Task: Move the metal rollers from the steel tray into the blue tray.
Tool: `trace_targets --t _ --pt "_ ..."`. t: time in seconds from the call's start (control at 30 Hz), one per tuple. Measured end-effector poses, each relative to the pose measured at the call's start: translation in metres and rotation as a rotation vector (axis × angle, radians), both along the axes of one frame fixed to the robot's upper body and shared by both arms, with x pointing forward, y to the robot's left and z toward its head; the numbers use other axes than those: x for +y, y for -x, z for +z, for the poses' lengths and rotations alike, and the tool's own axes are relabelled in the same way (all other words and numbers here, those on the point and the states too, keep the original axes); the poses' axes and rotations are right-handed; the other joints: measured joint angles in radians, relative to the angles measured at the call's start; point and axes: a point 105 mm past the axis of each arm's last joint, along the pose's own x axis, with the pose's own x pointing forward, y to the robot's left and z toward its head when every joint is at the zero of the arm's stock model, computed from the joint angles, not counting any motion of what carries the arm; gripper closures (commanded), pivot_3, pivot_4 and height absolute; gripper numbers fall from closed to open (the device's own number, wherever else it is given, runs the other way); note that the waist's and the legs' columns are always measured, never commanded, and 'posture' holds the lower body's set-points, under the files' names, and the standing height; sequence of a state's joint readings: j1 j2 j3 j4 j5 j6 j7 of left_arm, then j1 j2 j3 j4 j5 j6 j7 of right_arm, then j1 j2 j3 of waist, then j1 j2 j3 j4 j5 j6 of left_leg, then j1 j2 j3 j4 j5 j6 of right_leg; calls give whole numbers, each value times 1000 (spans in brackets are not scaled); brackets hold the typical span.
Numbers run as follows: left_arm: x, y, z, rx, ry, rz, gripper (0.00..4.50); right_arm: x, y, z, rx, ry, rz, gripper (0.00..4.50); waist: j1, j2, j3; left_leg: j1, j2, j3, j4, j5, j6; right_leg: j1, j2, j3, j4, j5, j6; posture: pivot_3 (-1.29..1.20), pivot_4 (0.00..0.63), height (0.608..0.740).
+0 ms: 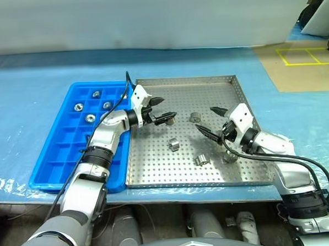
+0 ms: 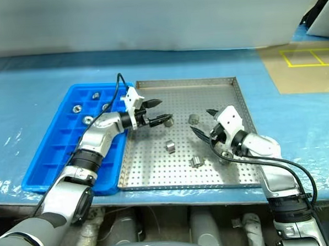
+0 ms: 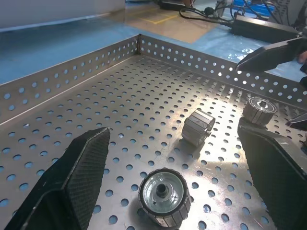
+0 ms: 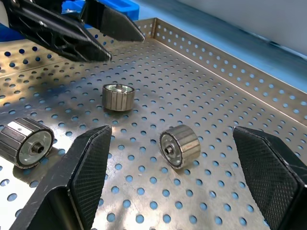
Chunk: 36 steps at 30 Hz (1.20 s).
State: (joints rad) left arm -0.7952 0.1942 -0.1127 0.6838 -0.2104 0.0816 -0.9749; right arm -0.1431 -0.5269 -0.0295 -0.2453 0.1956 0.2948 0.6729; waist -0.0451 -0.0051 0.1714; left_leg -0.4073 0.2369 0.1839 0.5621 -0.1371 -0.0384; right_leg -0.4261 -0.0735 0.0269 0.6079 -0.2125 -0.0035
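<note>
Both grippers, left [image 1: 165, 110] and right [image 1: 209, 121], agape (empty) over steel tray [image 1: 156, 179], rollers [image 1: 174, 145] between.

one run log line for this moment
left end effector open over steel tray | right end effector open | rollers loose | blue tray part filled

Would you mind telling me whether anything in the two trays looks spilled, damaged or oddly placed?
Nothing stands out. Loose metal rollers lie scattered on the steel tray, some upright and some on their sides; several more sit singly in compartments of the blue tray.
</note>
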Motion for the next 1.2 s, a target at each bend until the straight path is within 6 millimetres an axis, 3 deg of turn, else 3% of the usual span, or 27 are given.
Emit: trace_targets --t 0.23,0.33,0.53,0.57,0.7,0.83,0.9,1.03,1.2 --pt "-5 -20 -32 29 -237 116 0 0 9 4 3 8 -31 256 -27 0 0 0 -1 1 2 -2 3 2 -1 0 -2 0 1 -612 150 740" --pt "-7 -22 -41 54 -269 142 636 1 10 6 2 11 -40 222 -40 0 0 0 -1 1 2 -2 3 2 -1 0 -2 0 1 -614 150 740" --pt "-11 -19 -40 118 -236 107 2567 1 8 9 -1 11 -53 222 -51 0 0 0 -2 1 2 -2 3 2 -1 0 -2 0 1 -575 150 740" --pt "-11 -18 -40 126 -231 105 2687 1 7 10 -6 11 -51 222 -51 0 0 0 -2 1 2 -2 3 2 -1 0 -2 0 1 -550 150 740" --pt "-5 -17 -35 170 -150 132 2683 7 -2 15 -21 0 -22 222 -51 0 0 0 -1 1 2 -2 4 2 -1 0 -2 0 1 -479 150 740" --pt "3 -16 -17 158 -4 178 2683 25 -11 19 -17 -44 59 222 -45 0 0 -1 -1 0 1 -2 4 1 -1 -1 -2 0 0 -332 150 740" --pt "19 -17 8 85 143 262 2683 44 -18 31 -12 -126 158 222 -43 -1 1 -1 0 0 1 -2 4 1 -1 -1 -2 0 0 -248 150 740" --pt "48 -12 42 -62 249 406 2683 72 -25 45 2 -175 317 222 -7 -1 1 -1 2 -1 0 -2 3 1 -1 -4 -2 0 0 -105 150 740" --pt "83 17 36 -169 247 609 2683 109 -37 34 77 -148 499 222 58 0 2 -5 3 -2 0 -2 2 -1 -2 -8 -2 0 -1 10 150 740"
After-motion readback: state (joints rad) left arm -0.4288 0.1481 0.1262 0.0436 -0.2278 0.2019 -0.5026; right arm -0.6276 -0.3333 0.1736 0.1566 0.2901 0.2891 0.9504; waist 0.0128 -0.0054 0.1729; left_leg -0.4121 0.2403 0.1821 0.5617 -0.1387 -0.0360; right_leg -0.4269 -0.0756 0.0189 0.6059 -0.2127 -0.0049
